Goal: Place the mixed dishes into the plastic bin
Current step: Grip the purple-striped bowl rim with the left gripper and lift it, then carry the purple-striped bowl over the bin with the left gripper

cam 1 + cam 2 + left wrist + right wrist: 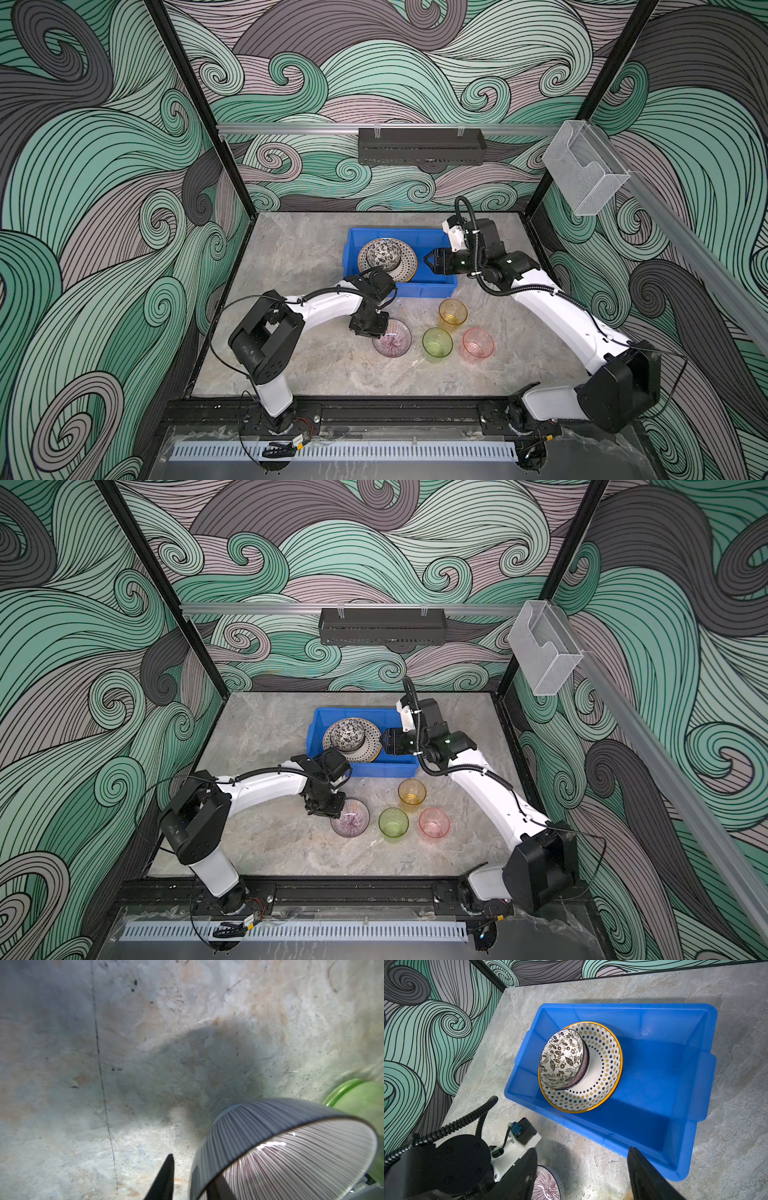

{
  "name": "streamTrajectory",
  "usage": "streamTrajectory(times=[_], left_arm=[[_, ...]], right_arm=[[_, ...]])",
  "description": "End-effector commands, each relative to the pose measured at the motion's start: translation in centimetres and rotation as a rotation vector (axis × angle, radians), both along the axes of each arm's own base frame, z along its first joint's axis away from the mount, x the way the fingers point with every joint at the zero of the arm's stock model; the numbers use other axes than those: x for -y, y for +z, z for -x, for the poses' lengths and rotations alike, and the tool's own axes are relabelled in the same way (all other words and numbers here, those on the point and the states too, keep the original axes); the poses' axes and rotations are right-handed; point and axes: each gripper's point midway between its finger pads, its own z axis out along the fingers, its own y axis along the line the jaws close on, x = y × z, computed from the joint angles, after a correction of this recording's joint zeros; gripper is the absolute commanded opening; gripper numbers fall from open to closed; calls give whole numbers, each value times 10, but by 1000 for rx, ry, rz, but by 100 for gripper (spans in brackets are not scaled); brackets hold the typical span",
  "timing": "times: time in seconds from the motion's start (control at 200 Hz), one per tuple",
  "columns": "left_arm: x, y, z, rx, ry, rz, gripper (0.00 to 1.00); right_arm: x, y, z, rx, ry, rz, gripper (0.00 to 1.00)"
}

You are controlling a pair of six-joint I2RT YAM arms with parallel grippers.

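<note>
The bin (428, 289) is set on the tabletop (299, 249) toward the back wall. Two dishes are seen in it in both top views. A dotted plate (409, 266) with an orange rim is laid in its left half. A floral bowl (381, 254) is set on that plate, mouth up. In the right wrist view the bowl is seen off-centre on the plate, and a dark edge is glimpsed under the plate's rim. Whether that edge belongs to another plate cannot be told. The right half of the bin is shown as bare blue floor.

Four more dishes are placed on the tabletop in front of the bin, all upright. A striped bowl (395, 338) is found furthest left. An orange cup (452, 314) is placed nearest the bin. A green cup (437, 344) and a pink cup (478, 345) are set side by side in front of it, near each other but apart.

The left end effector (381, 331) is lowered onto the striped bowl's left rim. In the left wrist view its fingers (164, 1176) are held apart astride the bowl's wall, one outside and one inside. A gap is seen between the outer finger and the wall.

The right end effector (429, 259) is held over the bin's right half and pointed toward the dotted plate. Its fingers are spread apart and nothing is gripped.
</note>
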Motion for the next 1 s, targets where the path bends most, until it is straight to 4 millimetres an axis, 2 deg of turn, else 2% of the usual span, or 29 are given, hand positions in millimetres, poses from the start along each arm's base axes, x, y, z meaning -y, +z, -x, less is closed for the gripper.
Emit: streamTrajectory(times=[0.0,0.085,0.185,0.376,0.731,0.996], left_arm=[[0,-2,-2,14,16,-17,22],[-2,-1,-4,21,19,-28,14],[-4,3,-6,18,8,-55,0],[-10,20,-12,48,-12,-99,0],[-6,81,-29,129,-51,-62,0],[-13,128,-60,218,11,12,0]], right_arm=[[3,3,3,3,-3,-17,69],[3,1,3,-1,-3,-16,69],[4,0,3,-7,-5,-10,69],[6,-1,3,-10,-11,2,68],[13,-1,4,-8,-31,33,68],[25,2,8,2,-58,85,67]])
